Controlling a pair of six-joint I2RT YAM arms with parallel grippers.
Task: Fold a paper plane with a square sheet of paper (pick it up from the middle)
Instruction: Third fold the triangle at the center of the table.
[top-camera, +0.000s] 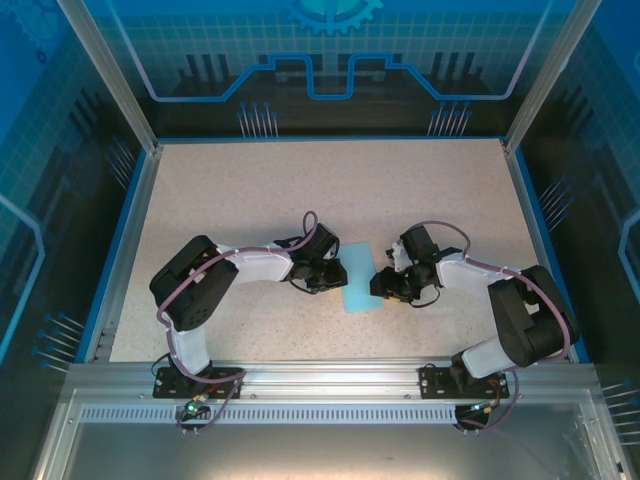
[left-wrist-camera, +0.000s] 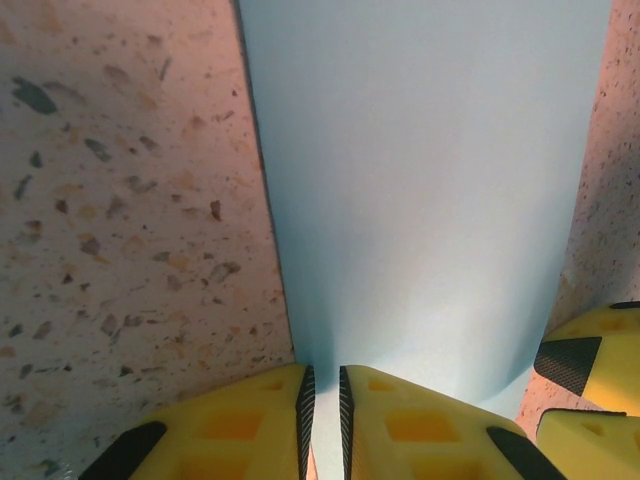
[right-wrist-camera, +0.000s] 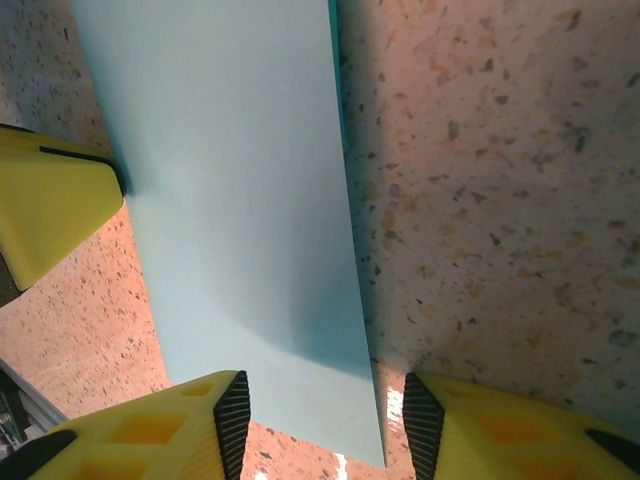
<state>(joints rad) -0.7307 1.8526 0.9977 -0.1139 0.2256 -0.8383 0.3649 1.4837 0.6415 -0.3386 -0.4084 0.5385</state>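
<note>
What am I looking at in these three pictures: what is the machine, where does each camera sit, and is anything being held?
These are two robot arms bolted at the near edge of a speckled table. The overhead picture looks down from behind them, with the left arm on the left and the right arm on the right. The other two pictures come from a camera on each wrist, so each shows its own yellow fingers at the bottom. Between the arms is a light-blue sheet of paper. The left hand is pinched shut on one edge of it. The right hand is open, one finger over the paper, one over bare table.
</note>
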